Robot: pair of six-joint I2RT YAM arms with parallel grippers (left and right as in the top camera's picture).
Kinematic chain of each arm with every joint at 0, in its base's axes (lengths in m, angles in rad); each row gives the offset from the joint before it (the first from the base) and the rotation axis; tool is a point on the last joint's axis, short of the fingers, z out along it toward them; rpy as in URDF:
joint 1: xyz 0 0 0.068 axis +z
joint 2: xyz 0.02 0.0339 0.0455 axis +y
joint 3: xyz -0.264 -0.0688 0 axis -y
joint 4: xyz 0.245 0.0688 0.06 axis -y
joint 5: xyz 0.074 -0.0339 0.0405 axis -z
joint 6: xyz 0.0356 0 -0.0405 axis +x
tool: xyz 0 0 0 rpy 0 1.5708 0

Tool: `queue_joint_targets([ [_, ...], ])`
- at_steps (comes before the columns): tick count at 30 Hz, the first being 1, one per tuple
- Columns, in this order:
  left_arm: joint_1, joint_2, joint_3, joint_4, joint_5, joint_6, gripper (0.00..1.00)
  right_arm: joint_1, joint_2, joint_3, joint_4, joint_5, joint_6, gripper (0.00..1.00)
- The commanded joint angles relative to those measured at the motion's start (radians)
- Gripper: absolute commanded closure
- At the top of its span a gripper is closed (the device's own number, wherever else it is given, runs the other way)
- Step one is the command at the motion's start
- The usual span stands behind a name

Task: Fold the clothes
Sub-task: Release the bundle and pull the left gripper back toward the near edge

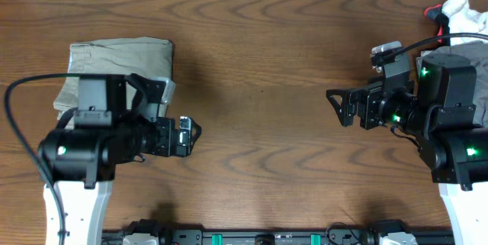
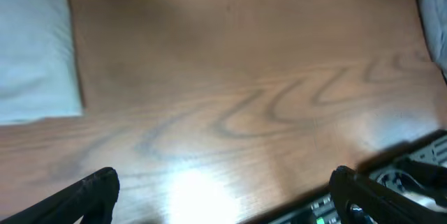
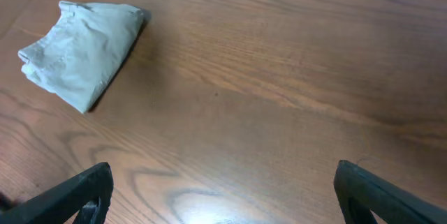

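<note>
The clothes, a pair of pale khaki-green shorts (image 1: 114, 58), lie folded into a compact bundle at the table's left, with the left arm covering their near edge. They show as a pale block (image 2: 35, 49) in the left wrist view and as a small bundle (image 3: 80, 49) far off in the right wrist view. My left gripper (image 1: 191, 134) points right, just past the shorts, open over bare wood (image 2: 223, 185). My right gripper (image 1: 335, 106) faces left from the right side, open and empty (image 3: 223, 189).
A small white-and-red cloth item (image 1: 457, 12) lies at the back right corner, behind the right arm. Wood-grain tabletop (image 1: 259, 85) stretches between the two grippers. The table's front rail with green lights (image 1: 252, 237) runs along the near edge.
</note>
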State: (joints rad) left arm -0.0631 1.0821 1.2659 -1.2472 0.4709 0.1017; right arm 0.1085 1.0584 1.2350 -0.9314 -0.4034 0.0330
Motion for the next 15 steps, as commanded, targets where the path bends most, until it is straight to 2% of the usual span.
queue_joint_targets([
  [1,-0.022,0.031,-0.008,-0.018,-0.001,-0.013,0.02,-0.004,0.002,0.008,-0.004,0.002,-0.004,0.01],
  [15,-0.035,0.018,-0.008,-0.031,-0.021,0.001,0.02,-0.005,0.002,0.008,-0.004,0.003,-0.004,0.01],
])
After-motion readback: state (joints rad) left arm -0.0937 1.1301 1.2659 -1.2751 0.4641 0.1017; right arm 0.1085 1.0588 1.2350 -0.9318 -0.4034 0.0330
